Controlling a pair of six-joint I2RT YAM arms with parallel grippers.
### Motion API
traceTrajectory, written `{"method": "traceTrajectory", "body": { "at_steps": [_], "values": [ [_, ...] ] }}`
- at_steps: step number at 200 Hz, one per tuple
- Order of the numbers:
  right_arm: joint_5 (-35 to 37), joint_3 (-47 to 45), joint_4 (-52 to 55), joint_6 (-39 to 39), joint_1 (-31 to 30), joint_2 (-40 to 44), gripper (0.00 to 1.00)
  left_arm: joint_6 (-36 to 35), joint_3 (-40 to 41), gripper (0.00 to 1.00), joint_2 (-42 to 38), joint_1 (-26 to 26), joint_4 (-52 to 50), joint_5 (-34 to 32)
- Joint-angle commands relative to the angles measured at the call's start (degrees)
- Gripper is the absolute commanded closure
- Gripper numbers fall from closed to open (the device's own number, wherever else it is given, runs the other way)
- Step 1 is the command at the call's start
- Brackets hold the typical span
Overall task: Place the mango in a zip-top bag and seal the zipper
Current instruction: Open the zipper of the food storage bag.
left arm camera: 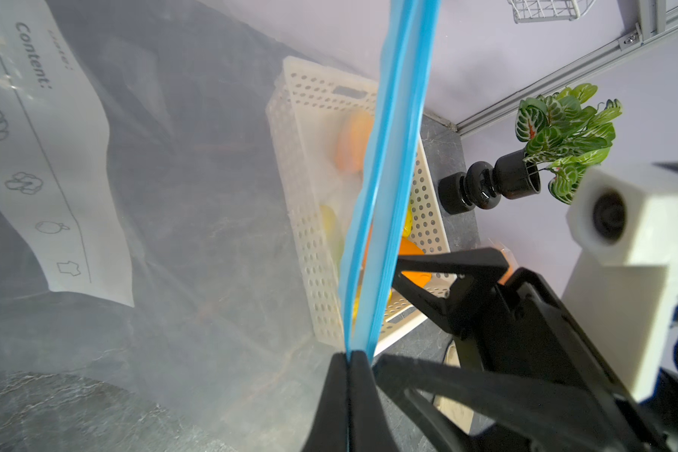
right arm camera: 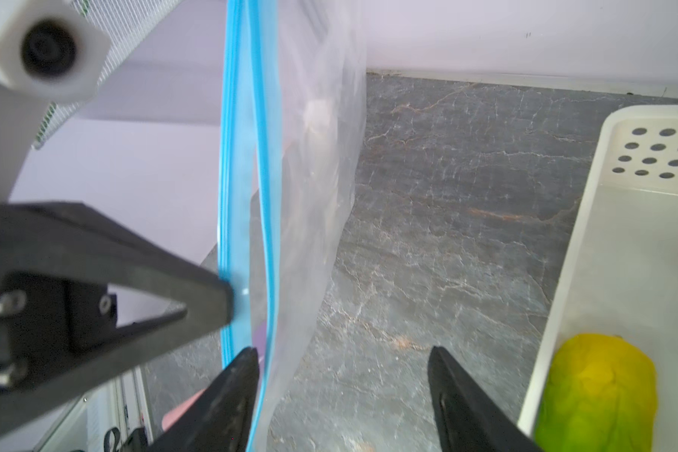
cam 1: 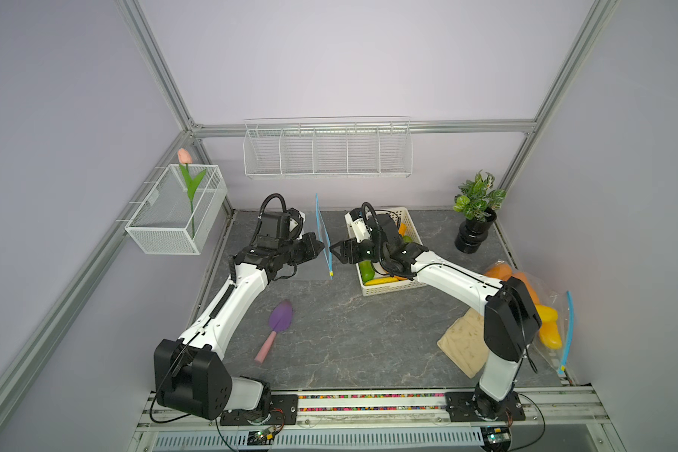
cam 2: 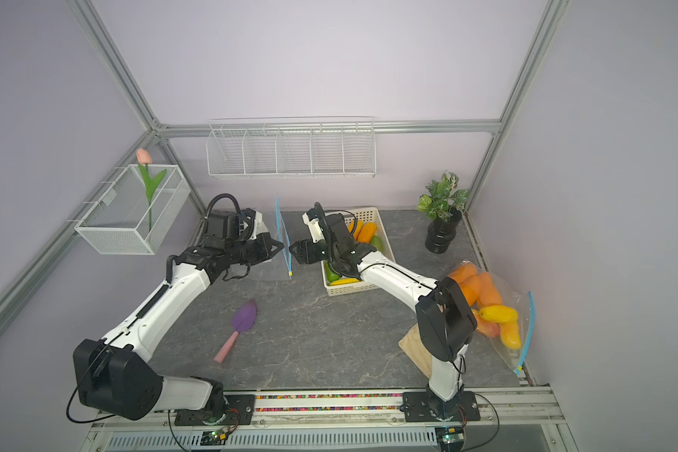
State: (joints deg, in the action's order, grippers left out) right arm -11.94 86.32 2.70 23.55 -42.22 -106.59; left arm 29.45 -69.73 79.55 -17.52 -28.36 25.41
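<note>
I am driving a robot test cell in a lab. An aluminium frame [cam 1: 161, 74] holds plain lilac walls [cam 1: 349, 58] around a small surface [cam 1: 349, 332] with a stone pattern. The left arm [cam 1: 231, 297] and the right arm [cam 1: 455, 280] are bolted on a rail [cam 1: 368, 403] at the front, with bare circuit boards [cam 1: 261, 434] under it. The tulip [cam 1: 185, 156], the plant [cam 1: 478, 195] and the wire shelf [cam 1: 327, 150] are set like props.
</note>
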Motion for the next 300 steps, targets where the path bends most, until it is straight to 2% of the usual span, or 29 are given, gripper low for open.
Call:
{"method": "traceTrajectory", "body": {
  "at_steps": [1, 22, 50, 69, 97, 111, 138, 157, 169, 184, 199, 216, 229, 239, 246, 256, 263, 283, 300],
  "values": [
    [-1.2, 2.6, 1.8, 0.6, -0.2, -2.6, 0.32, -0.7, 0.8, 1.0, -0.1, -0.2, -0.4, 1.3],
    [-1.1, 4.3, 2.3, 1.2, -0.2, -5.1, 0.39, -1.0, 1.1, 1.0, -0.1, -0.2, -0.4, 2.3],
    [3.8, 5.4, 7.2, 1.6, 0.0, -6.5, 0.72, -1.0, 1.6, 1.0, -1.2, -0.2, -1.5, 1.3],
    [7.3, 1.8, 7.7, 3.2, 0.7, -4.7, 0.83, 0.6, 1.3, 1.0, -3.9, 0.3, -5.5, -4.8],
    [10.5, -3.8, 8.2, 5.7, 1.1, -0.5, 0.89, 2.8, 2.1, 1.0, -9.1, 2.5, -11.2, -15.8],
    [10.7, -5.7, 8.0, 6.1, 0.6, 1.1, 0.89, 2.0, 3.8, 1.0, -12.0, 2.6, -9.9, -16.4],
    [12.6, -5.6, 13.9, 4.4, -0.1, 2.2, 0.88, 2.3, 6.1, 1.0, -16.8, 2.5, -9.0, -19.1],
    [7.4, -6.5, 12.5, 2.7, -0.5, 4.5, 0.78, 2.0, 6.7, 1.0, -16.7, 2.4, -7.9, -16.0],
    [0.1, -6.4, 10.4, 1.5, -0.7, 5.8, 0.64, 2.3, 6.9, 1.0, -15.5, 1.5, -7.0, -13.9],
    [-6.0, -6.4, 9.9, -1.5, -0.7, 8.1, 0.38, 2.5, 6.7, 1.0, -14.1, -0.8, -6.2, -14.4],
    [-11.2, -5.2, 14.9, -10.4, -0.1, 11.1, 0.25, 2.3, 6.2, 1.0, -12.8, -2.8, -6.0, -14.8],
    [-12.3, -4.3, 27.2, -22.9, 1.7, 16.2, 0.18, 2.3, 6.0, 1.0, -11.6, -3.4, -6.3, -14.1],
    [-11.4, -6.5, 32.2, -28.2, 4.4, 21.4, 0.08, 2.1, 6.1, 1.0, -11.2, -3.3, -6.3, -13.6],
    [-10.0, -8.6, 33.8, -30.6, 7.0, 25.1, 0.05, 2.1, 6.1, 1.0, -10.9, -3.3, -6.1, -13.5],
    [-6.1, -10.4, 33.1, -30.4, 8.6, 27.5, 0.0, 2.0, 6.0, 1.0, -10.7, -3.3, -5.9, -13.6],
    [0.6, -12.7, 30.7, -28.7, 11.1, 29.9, 0.1, 2.1, 5.8, 1.0, -10.3, -3.3, -5.6, -13.4],
    [2.9, -13.0, 30.7, -29.1, 12.7, 29.9, 0.11, 2.1, 5.8, 1.0, -10.1, -3.4, -5.4, -12.9],
    [12.9, -7.8, 37.4, -30.2, 15.0, 23.8, 0.11, 2.3, 5.8, 1.0, -9.9, -3.4, -5.3, -11.9],
    [15.0, -1.2, 45.2, -33.5, 16.4, 15.3, 0.11, 2.4, 6.4, 1.0, -10.0, -3.4, -5.3, -11.3]
  ]
}}
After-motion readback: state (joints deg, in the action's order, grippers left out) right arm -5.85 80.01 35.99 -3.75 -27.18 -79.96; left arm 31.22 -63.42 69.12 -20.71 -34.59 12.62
